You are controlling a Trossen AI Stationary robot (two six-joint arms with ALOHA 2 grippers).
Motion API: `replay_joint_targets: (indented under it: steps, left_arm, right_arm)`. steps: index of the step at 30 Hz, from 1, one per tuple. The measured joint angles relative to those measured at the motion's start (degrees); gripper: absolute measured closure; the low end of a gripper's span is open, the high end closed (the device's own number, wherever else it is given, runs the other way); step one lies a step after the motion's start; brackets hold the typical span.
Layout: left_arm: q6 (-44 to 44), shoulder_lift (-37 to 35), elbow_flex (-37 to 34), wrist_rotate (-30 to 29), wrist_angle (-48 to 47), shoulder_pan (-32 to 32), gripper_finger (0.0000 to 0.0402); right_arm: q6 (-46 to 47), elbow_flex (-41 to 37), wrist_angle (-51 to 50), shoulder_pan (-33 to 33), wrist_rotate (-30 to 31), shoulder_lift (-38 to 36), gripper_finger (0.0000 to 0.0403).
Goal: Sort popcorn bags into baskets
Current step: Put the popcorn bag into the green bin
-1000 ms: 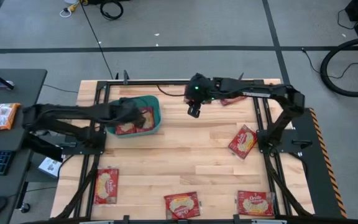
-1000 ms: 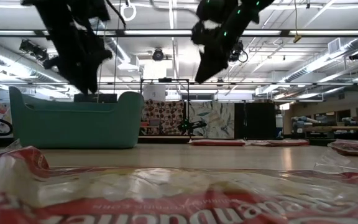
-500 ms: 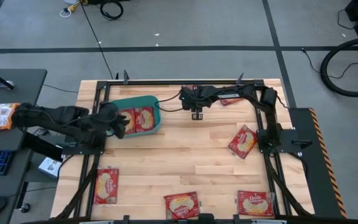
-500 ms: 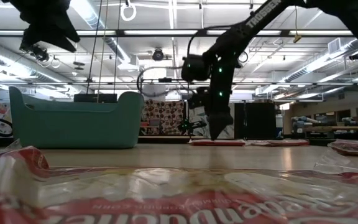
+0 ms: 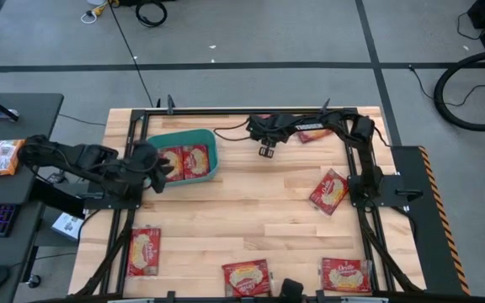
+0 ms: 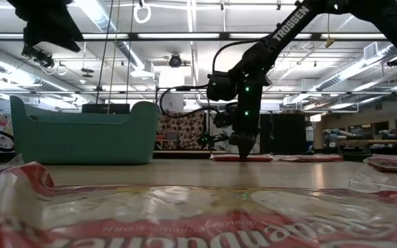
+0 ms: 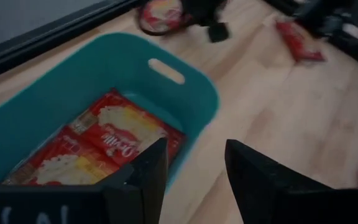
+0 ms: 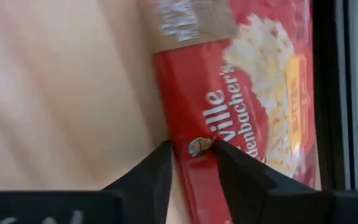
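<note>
Change, left arm: the left gripper [image 7: 188,168] has pulled back and now hangs above the basket's 9 o'clock end, jaws apart and empty.
Change, right arm: the right gripper [image 8: 192,149] has come down from high over the table to the back edge at 12 o'clock, and it is now low on a popcorn bag [image 8: 253,81].
Right jaws: a narrow gap stays between them and the long edge of that bag lies in the gap. The bag is flat on the wood, and it is not clear whether the fingertips [image 8: 166,152] press on it already.
Meaning for the task: one delivery seems finished on the left side and the next pick is starting on the right. The step in hand is probably to close on this bag and lift it.
Basket: teal tub, at about 10 o'clock on the table.
Basket contents: two red bags [image 7: 120,127] lie flat side by side on its floor, label side up.
Still on the table: single bags at 1 o'clock [image 5: 314,135], 3 o'clock [image 5: 329,191], 5 o'clock [image 5: 346,275], 6 o'clock [image 5: 246,276] and 7 o'clock [image 5: 145,251], all well apart from the basket.
Progress: well under half. With the 12 o'clock bag, six bags are still outside.
</note>
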Motion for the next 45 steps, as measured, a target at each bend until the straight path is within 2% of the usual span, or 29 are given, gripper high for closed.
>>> replay_joint_targets:
  steps: [7, 10, 13, 16, 18, 19, 24, 28, 30, 33, 36, 39, 42, 45]
  left_arm:
    - [2.14, -3.07, 5.64, 5.09, -4.72, 0.12, 0.0237]
    - [0.43, -4.18, 7.27, 4.97, -8.77, 0.18, 0.0237]
    - [-4.3, -5.15, 7.54, -0.15, -16.49, 0.25, 0.0237]
    - [-13.77, -5.12, 7.54, -6.01, -29.68, 1.76, 0.0237]
    - [-18.76, -5.02, 7.51, -6.64, -37.26, 3.54, 0.0237]
    - [-19.52, -5.09, 7.29, -6.53, -37.48, 4.53, 0.0237]
    - [-8.56, -6.52, 5.94, 0.57, -34.57, 8.79, 0.0237]
    - [-2.51, -6.13, 5.03, 5.25, -37.1, 11.01, 0.0237]
    - [1.42, -6.46, 4.64, 6.71, -37.12, 11.67, 0.0237]
    - [5.87, -6.64, 4.65, 7.16, -37.12, 12.22, 0.0237]
    - [8.01, -6.65, 4.65, 6.87, -37.1, 12.49, 0.0237]
    - [7.29, -6.63, 4.65, 5.03, -37.11, 12.68, 0.0237]
    - [5.21, -6.63, 4.65, 1.66, -37.11, 13.42, 0.0237]
    - [7.18, -6.15, 4.65, 1.55, -37.07, 13.76, 0.0237]
  right_arm:
    - [4.31, -1.78, 1.1, -0.88, -3.38, -0.41, 0.0385]
    - [6.46, -1.36, 0.24, -0.44, -5.44, -1.01, 0.0394]
    - [7.97, 0.76, -2.09, 0.96, -9.02, -2.88, 0.0398]
    - [9.93, 6.63, -7.31, 4.04, -11.49, -6.62, 0.0399]
    - [12.88, 11.44, -12.79, 6.55, -11.42, -8.44, 0.0399]
    - [15.31, 14.13, -15.02, 7.83, -11.46, -9.05, 0.04]
    - [33.79, 28.6, -13.95, 15.13, -14.22, -10.89, 0.04]
    - [38.77, 37.97, -11.76, 19.57, -14.03, -6.57, 0.0401]
    - [32.25, 40.32, -12.28, 21.1, -13.79, -4.1, 0.0401]
    - [12.29, 40.48, -14.99, 23.59, -12.92, -1.77, 0.0395]
    - [-7.36, 39.29, -21.2, 25.73, -10.09, 0.58, 0.037]
    - [-21.6, 37.16, -26.25, 26.09, -6.26, 2.4, 0.0337]
    - [-30.41, 34.25, -28.04, 25.08, -5.78, 4.11, 0.0296]
    - [-31.43, 30.69, -27.37, 23.78, -8.77, 6.47, 0.0252]
